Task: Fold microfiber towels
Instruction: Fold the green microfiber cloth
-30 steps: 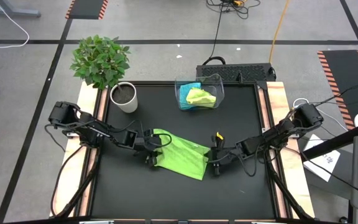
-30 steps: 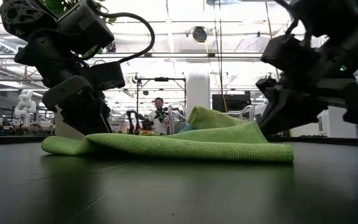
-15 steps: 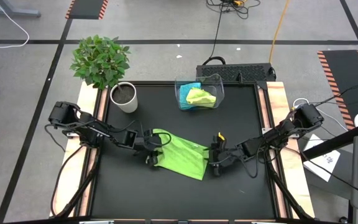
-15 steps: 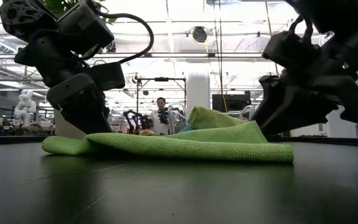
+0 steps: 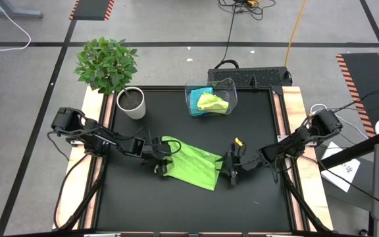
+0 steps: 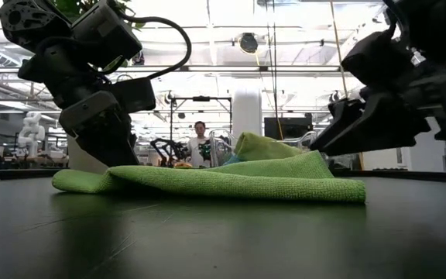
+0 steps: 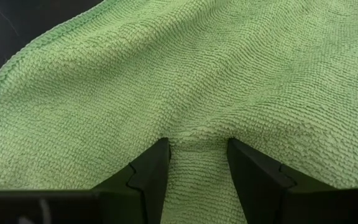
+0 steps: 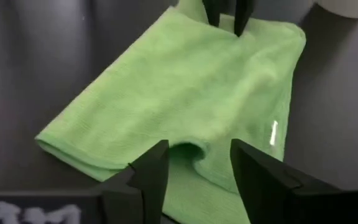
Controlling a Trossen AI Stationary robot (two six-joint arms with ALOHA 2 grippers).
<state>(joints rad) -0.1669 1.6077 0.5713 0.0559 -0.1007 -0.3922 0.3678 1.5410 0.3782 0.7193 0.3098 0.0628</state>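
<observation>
One lime-green microfiber towel (image 5: 191,164) lies folded over on the black table, its layers flat on the mat (image 6: 231,182). My left gripper (image 5: 162,162) stands at the towel's left end, slanting down, open on the cloth (image 7: 197,146). My right gripper (image 5: 231,169) hovers at the towel's right end, open and tipped nearly level (image 6: 327,143). In the right wrist view its fingers (image 8: 197,149) stand on either side of the towel's near edge, where a small loop of cloth stands up. A second lime-green towel (image 5: 212,102) and a turquoise one (image 5: 201,92) lie crumpled in the clear bin. My left gripper's two fingers stand apart on the cloth (image 7: 197,168), near the towel's left end. The fingers come slanting down from the table's left side. Creases run toward the fingers; the rest of the towel lies on the table.
The clear plastic bin (image 5: 227,89) stands at the table's far middle. A potted plant (image 5: 107,66) in a white pot (image 5: 131,103) stands at the far left. A black box (image 5: 249,76) lies behind the far edge. A person (image 6: 200,143) stands far off in the room.
My right gripper has tipped up from pointing steeply down to nearly level and has drawn back a little toward the table's right edge, coming off the towel's right end. The towel has stayed where it was.
</observation>
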